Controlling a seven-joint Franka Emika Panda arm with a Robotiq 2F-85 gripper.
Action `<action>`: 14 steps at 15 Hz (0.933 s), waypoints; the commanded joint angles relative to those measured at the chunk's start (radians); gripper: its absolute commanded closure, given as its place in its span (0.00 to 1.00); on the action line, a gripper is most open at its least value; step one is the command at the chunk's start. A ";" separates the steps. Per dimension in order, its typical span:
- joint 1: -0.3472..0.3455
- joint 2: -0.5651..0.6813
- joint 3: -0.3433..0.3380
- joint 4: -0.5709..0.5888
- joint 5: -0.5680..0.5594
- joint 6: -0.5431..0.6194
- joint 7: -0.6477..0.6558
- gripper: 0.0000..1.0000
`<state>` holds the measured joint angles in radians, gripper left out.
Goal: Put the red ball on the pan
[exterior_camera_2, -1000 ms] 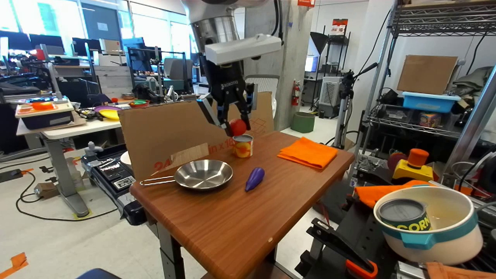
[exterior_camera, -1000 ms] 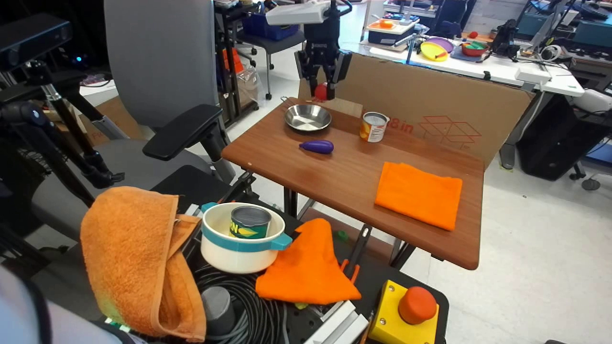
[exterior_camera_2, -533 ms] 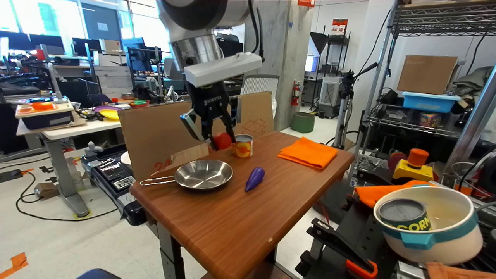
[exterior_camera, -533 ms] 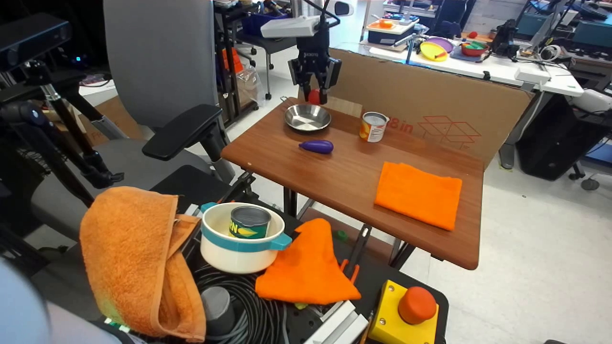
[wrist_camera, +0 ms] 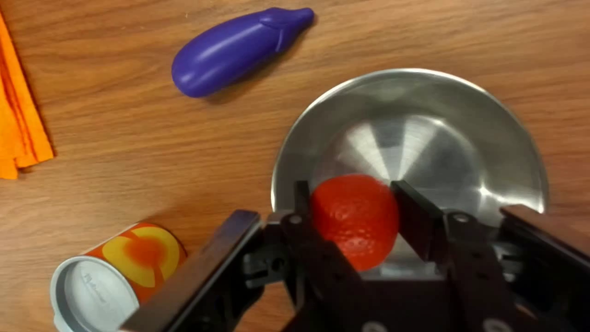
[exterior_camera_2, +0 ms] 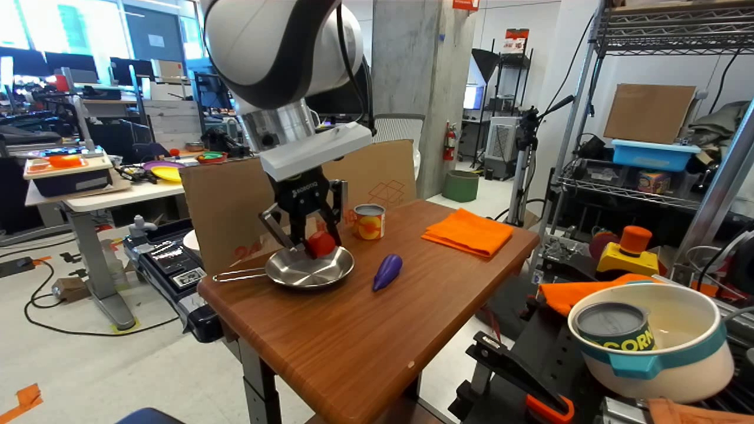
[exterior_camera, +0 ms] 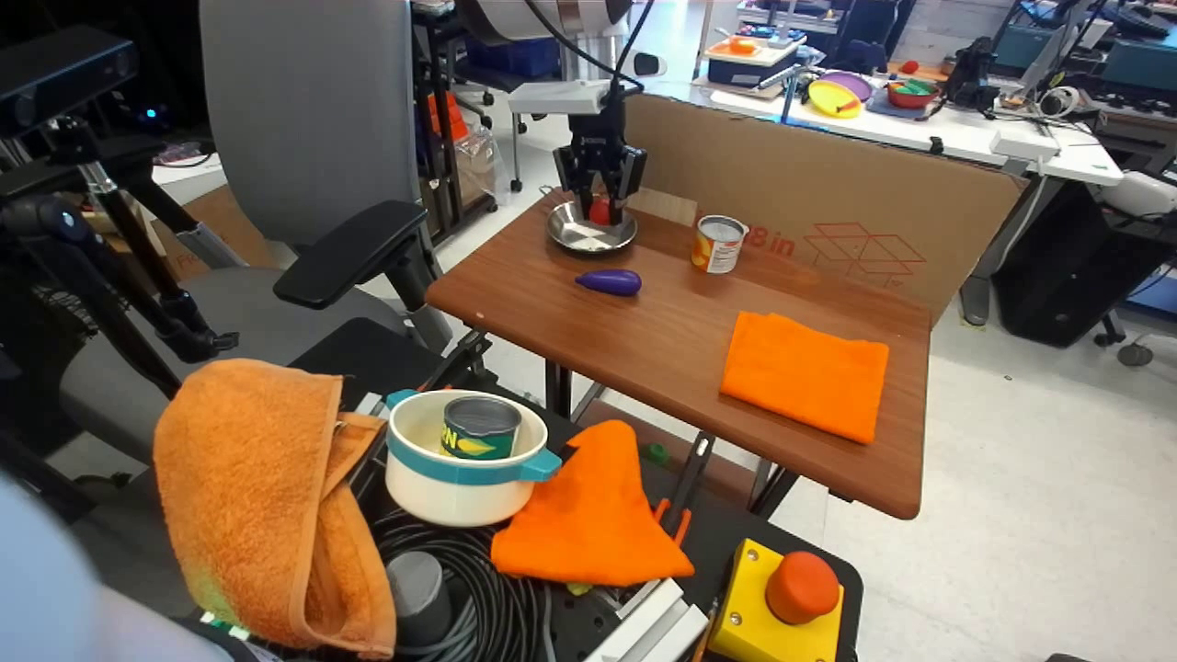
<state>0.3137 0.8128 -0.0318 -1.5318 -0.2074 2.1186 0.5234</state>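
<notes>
The red ball point(wrist_camera: 355, 219) is held between the two black fingertips of my gripper point(wrist_camera: 351, 198). The ball also shows in both exterior views point(exterior_camera: 599, 211) point(exterior_camera_2: 321, 244). The pan point(wrist_camera: 415, 87) is a shallow silver metal one with a wire handle, on the wooden table. In both exterior views the pan point(exterior_camera: 588, 242) point(exterior_camera_2: 303, 275) is under the gripper, and the ball is over its back part. In the wrist view the ball hides part of the pan's near side. I cannot tell whether the ball touches the pan.
A purple eggplant point(wrist_camera: 239, 48) lies beside the pan. An open-topped can with an orange label point(exterior_camera_2: 369, 222) stands near the cardboard wall point(exterior_camera: 809, 184). A folded orange cloth point(exterior_camera: 807, 375) lies at the table's far end. A white pot with teal handles point(exterior_camera: 467, 483) stands on a separate black surface.
My gripper, shut on the red ball, has moved sideways toward the pan and come down. The ball is now lower and over the pan. The pan, eggplant and can have not moved.
</notes>
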 commanded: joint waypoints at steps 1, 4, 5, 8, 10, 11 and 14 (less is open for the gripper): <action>-0.009 0.089 0.007 0.115 0.031 -0.068 -0.049 0.78; -0.003 0.133 0.003 0.166 0.036 -0.100 -0.053 0.78; 0.000 0.147 0.000 0.182 0.034 -0.113 -0.052 0.78; 0.000 0.160 0.000 0.214 0.031 -0.180 -0.069 0.28; 0.006 0.142 -0.004 0.201 0.015 -0.205 -0.081 0.20; 0.008 0.117 -0.004 0.174 0.008 -0.205 -0.086 0.13; 0.018 0.039 -0.004 0.086 -0.008 -0.173 -0.090 0.00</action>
<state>0.3161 0.9346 -0.0320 -1.3639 -0.1974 1.9444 0.4527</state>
